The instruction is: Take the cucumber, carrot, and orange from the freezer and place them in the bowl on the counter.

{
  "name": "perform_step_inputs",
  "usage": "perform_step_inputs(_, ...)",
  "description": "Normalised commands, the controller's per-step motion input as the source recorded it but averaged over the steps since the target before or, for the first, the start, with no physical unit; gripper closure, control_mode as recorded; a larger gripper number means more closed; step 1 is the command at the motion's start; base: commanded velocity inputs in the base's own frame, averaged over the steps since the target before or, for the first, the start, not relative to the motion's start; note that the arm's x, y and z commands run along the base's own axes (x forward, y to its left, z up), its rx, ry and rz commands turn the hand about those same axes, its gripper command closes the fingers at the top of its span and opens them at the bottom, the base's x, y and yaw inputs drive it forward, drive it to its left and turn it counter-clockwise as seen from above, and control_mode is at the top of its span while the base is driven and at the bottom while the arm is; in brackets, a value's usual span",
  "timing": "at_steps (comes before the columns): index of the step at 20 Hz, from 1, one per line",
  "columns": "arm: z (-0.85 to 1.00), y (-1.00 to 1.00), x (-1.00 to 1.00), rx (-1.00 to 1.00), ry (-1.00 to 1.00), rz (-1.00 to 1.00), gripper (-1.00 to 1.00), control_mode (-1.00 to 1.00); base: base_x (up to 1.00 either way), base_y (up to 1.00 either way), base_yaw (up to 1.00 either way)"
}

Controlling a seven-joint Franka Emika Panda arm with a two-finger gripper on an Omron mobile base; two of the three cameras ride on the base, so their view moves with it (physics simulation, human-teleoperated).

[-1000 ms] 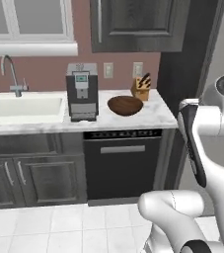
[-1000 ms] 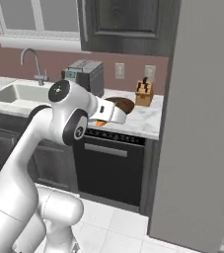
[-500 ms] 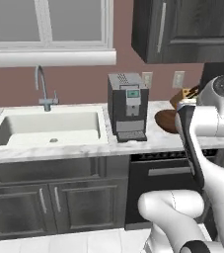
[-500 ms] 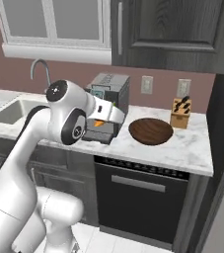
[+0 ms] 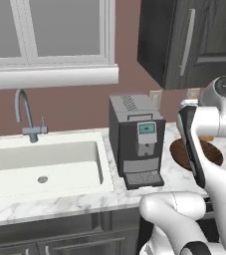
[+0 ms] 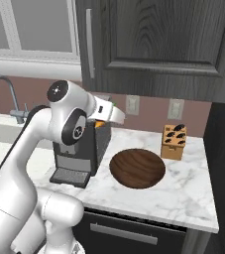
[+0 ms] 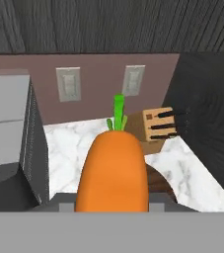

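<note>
While the carrot (image 7: 114, 173) is sitting clamped in the gripper (image 6: 102, 122), its long axis is running straight across the fingers, green top pointing away toward the knife block (image 7: 158, 124) at the back of the counter (image 6: 193, 193). So the fingers are clenching on the carrot, not hanging loose. From the right base view the hand is hovering over the coffee machine (image 6: 82, 149), and the bowl (image 6: 137, 167) is lying off to its right and lower down, sitting near the middle of the counter and looking empty. I'm guessing the next bit is swinging over the rim and letting go. The sink (image 5: 40, 169) is sitting toward the left end.
</note>
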Motion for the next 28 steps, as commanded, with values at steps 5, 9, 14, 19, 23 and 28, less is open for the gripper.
perform_step_inputs(5,-0.55,-0.42,0.02,0.15,0.19,0.01,1.0,-1.0,0.23,-0.16,0.0)
perform_step_inputs(9,-1.0,-0.58,0.0,0.19,0.4,0.01,1.0,-1.0,0.0,0.0,0.0)
perform_step_inputs(14,-0.97,-0.36,0.12,0.12,0.26,0.0,1.0,-1.0,0.0,0.0,0.0)
perform_step_inputs(19,-0.75,0.0,0.31,0.0,0.16,0.0,1.0,-1.0,0.0,0.0,0.0)
perform_step_inputs(23,-0.65,-0.01,0.37,0.01,0.02,0.0,1.0,-1.0,0.0,0.0,0.0)
perform_step_inputs(28,-0.6,-0.15,0.42,0.09,0.0,0.0,1.0,-1.0,0.0,0.0,0.0)
